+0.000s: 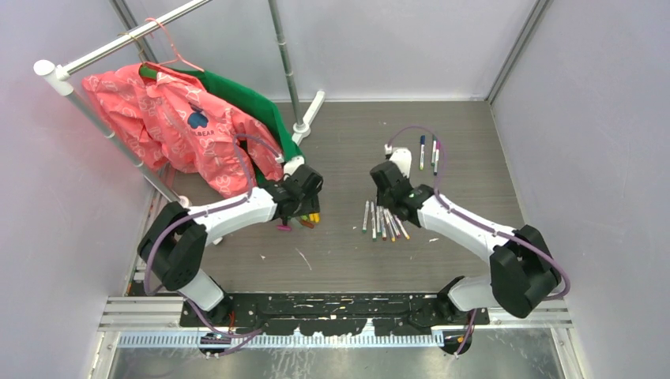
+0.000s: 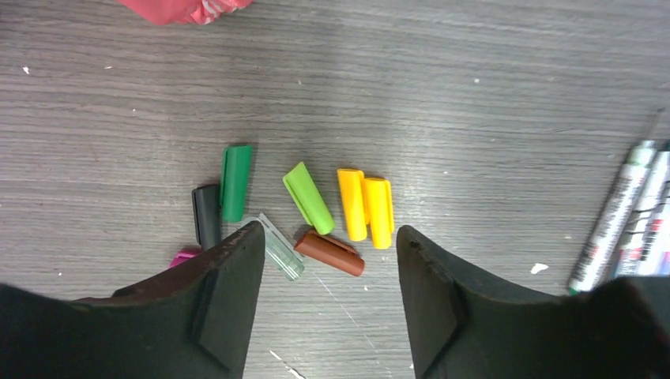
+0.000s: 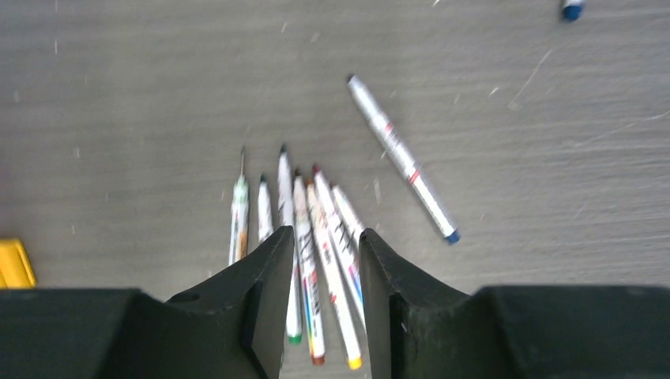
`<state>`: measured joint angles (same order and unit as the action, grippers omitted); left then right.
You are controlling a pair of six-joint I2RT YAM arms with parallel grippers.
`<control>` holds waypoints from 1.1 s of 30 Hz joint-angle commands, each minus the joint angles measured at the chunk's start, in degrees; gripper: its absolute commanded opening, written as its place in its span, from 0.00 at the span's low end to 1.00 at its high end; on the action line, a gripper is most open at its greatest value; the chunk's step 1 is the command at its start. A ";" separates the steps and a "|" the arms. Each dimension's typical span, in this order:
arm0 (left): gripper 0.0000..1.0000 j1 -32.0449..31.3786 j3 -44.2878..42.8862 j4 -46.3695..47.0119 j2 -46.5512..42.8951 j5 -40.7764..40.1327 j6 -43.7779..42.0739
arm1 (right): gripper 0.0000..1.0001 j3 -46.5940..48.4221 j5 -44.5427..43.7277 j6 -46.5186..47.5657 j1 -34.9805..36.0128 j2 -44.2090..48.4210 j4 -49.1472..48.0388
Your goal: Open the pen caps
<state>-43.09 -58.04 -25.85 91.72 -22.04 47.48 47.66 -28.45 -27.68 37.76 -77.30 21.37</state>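
Green, yellow, brown, black pen caps (image 2: 308, 197)

Robotics lab test cell: plain grey wall panels (image 1: 379, 39) enclose a wood-grain desk (image 1: 348, 150). Two robot arms (image 1: 237, 212) sit bolted to a black base plate (image 1: 340, 304). A clothes rail (image 1: 118, 41) stands far left.

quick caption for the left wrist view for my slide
Left end effector open above a cluster of loose pen caps on the grey table, pens at the right edge.

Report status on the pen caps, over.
Left gripper open, empty, over loose caps. Right gripper open over uncapped pens. More pens farther back. Nothing blocking.
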 commanded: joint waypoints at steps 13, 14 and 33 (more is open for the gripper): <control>0.96 0.11 5.19 17.59 -12.09 2.07 -2.09 | 0.65 20.87 8.14 6.28 -22.42 -17.84 -5.21; 0.97 0.11 5.29 18.35 -12.09 2.45 -2.17 | 0.67 21.66 8.77 6.59 -23.53 -18.97 -5.65; 0.99 1.56 5.53 27.88 -7.00 6.40 -0.11 | 0.73 38.34 15.01 8.22 -32.64 -37.77 -3.98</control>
<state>-42.11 -52.51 -3.51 84.75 -15.35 46.54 81.93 -15.64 -20.73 6.87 -113.36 17.98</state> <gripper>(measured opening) 0.994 0.729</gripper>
